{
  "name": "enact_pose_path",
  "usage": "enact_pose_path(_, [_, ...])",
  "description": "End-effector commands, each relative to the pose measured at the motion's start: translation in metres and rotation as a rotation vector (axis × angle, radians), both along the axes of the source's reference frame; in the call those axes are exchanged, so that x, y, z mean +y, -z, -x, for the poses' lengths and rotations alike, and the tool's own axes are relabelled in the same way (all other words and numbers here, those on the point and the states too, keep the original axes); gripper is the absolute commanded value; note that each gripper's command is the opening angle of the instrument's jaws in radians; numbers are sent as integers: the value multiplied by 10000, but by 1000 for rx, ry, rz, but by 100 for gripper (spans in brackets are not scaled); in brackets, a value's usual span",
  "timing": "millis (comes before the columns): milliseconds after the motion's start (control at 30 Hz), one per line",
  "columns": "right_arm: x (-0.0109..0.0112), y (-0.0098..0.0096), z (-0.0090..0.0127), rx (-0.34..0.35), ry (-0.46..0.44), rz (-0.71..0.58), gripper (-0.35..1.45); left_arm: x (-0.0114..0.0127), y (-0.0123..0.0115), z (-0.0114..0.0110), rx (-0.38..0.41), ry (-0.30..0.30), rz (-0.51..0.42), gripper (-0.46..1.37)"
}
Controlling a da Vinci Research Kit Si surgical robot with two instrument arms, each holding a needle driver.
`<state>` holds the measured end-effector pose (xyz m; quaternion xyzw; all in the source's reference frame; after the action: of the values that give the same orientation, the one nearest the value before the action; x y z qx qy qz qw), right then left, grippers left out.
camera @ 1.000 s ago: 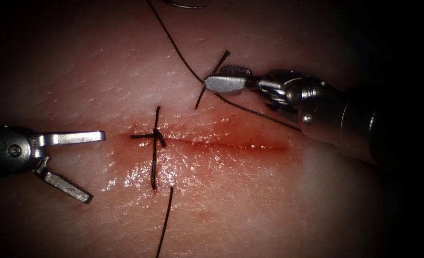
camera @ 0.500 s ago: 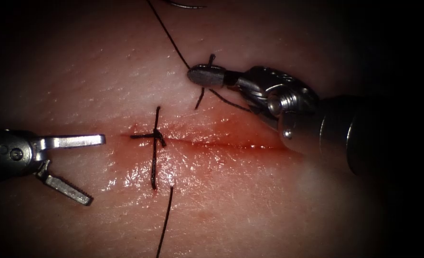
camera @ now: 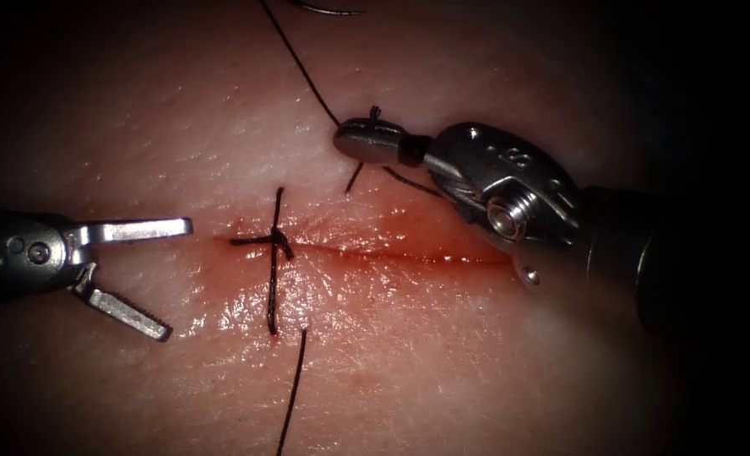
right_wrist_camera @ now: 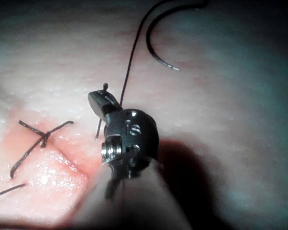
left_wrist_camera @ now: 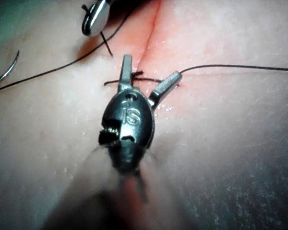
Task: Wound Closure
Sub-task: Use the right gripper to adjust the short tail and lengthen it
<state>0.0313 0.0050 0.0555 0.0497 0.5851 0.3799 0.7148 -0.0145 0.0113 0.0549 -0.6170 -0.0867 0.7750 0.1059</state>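
While one knotted stitch (camera: pixel 274 242) sits across cut (camera: pixel 392 253) near its left end, rest of cut, right of knot, lies unstitched, red fluid (camera: pixel 442 256) along it. Left tool (camera: pixel 171 274): jaws spread, holding nothing, just left of stitch. Right tool (camera: pixel 366 140): jaws pressed together on thread (camera: pixel 307 78), above cut. Needle (right_wrist_camera: pixel 156 45) lies loose on tissue (camera: pixel 442 363), beyond right tool's tip, not in tissue. Judgement: early stage; most of closure left.

Tied stitch (camera: pixel 274 245) across the cut's (camera: pixel 392 252) left end, needle (right_wrist_camera: pixel 158 43) lying apparently loose beyond the cut
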Motion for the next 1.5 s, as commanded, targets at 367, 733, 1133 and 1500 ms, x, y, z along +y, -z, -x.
enact_pose_path(367, [-1, 1, -7, 15, 34, 28, -35, -6, -1, -3, 3, -1, 5, 47])
enact_pose_path(733, [-1, 0, -6, 15, 38, 27, -5, -6, -1, -2, 4, -1, 5, 43])
enact_pose_path(1133, [6, -10, 6, -12, 15, 31, 123, -7, 0, -2, 3, -13, 38, 69])
enact_pose_path(1500, [8, -22, 47, -66, -34, 20, 123, -11, 5, 1, 12, -25, 108, 60])
